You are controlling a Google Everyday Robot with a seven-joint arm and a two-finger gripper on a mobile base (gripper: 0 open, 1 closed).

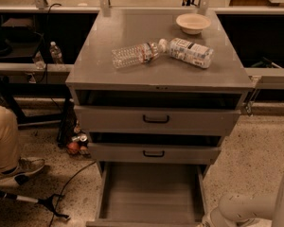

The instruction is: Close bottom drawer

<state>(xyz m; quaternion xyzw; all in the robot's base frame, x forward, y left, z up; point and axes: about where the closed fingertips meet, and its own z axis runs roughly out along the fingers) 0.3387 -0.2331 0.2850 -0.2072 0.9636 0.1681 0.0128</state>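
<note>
The bottom drawer (151,190) of the grey metal cabinet (132,70) is pulled far out toward me. Its plain grey interior is bare, and its front panel lies along the bottom edge of the view, with the handle out of view. My gripper is below the bottom right edge of the view. Only my white arm link (241,206) shows, reaching in low beside the drawer's front right corner.
The two upper drawers (156,119) (154,153) stand slightly open. On the cabinet top lie a clear water bottle (135,54), a second bottle with a printed label and a bowl (193,23). A person's leg and shoe (16,167) are at the left. Cables and a can (80,138) are on the floor.
</note>
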